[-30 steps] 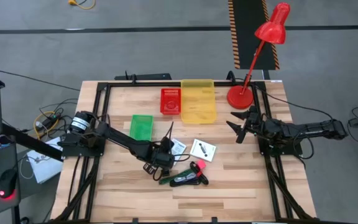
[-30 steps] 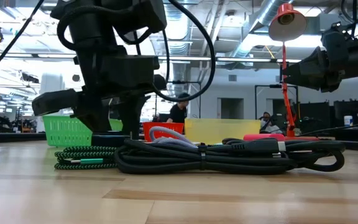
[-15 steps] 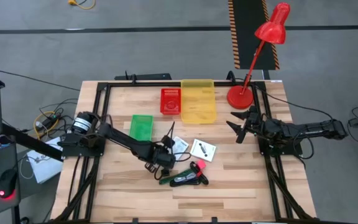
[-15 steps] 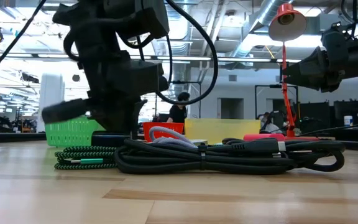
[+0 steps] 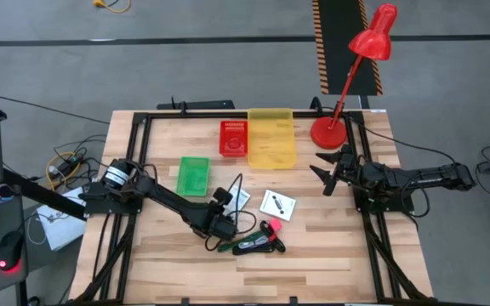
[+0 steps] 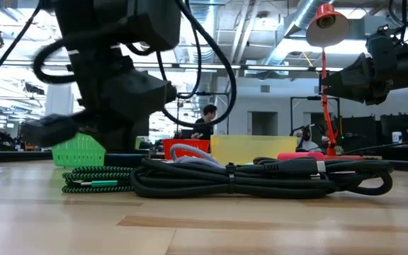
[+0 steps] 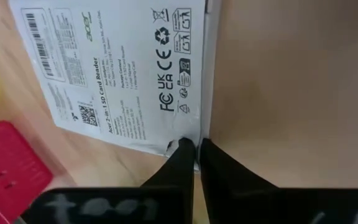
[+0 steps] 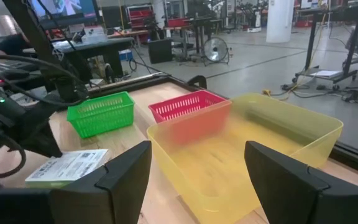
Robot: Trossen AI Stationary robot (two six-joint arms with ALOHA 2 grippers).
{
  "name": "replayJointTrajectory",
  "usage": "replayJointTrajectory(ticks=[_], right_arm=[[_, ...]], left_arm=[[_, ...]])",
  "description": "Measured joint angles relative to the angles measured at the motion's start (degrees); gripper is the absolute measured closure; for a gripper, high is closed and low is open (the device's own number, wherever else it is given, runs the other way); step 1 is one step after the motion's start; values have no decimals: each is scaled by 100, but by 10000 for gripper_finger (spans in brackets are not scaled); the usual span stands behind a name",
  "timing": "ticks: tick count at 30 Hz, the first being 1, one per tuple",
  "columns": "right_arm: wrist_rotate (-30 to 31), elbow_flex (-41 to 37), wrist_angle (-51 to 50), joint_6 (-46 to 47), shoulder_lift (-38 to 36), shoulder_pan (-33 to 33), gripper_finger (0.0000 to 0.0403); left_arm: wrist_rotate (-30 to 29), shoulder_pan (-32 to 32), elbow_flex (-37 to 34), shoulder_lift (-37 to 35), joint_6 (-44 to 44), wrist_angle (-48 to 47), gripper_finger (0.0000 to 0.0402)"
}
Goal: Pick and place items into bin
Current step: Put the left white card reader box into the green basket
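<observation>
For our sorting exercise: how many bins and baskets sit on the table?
3, at the far side: green mesh basket leftmost, red mesh basket beside translucent yellow plastic bin. None seems hidden.

Three bins: one green bin (image 5: pixel 193 175), one red bin (image 5: pixel 233 138), one yellow bin (image 5: pixel 271 138). Two white packets (image 5: pixel 278 205) (image 5: pixel 240 199). One red lamp (image 5: pixel 353 76).

The white packet (image 7: pixel 123 74) carries "acer", "Acer 2-in-1 SD Card Reader" and FC, UKCA and CE marks — plus a barcode and QR code.
</observation>
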Motion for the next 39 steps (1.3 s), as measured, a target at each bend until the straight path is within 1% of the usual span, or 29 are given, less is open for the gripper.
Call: replayJointTrajectory(ticks=[5, 9, 13, 21, 25, 30, 39], right_arm=[[0, 1, 0, 1, -1, 1, 148], [-1, 1, 0, 2, 0, 0, 148], [-2, 2, 0, 0, 0, 0, 148], [-2, 1, 0, 1, 0, 0, 148], [-1, 1, 0, 1, -1, 0, 148], [-2, 0, 0, 2, 0, 0, 148], [-2, 2, 0, 2, 0, 1, 148]], left_arm=[[-56, -146, 318, -2, -224, -310, 400], [-258, -215, 560, -7, -367, -604, 400], [-461, -239, 826, -15, -529, -1042, 400], [-686, -272, 1228, -58, -935, -1916, 400], [-690, -287, 1228, -311, -1303, -2206, 400], [-917, -369, 1228, -763, -1784, -2660, 401], [-1054, -467, 1228, -1213, -2749, -4046, 401]])
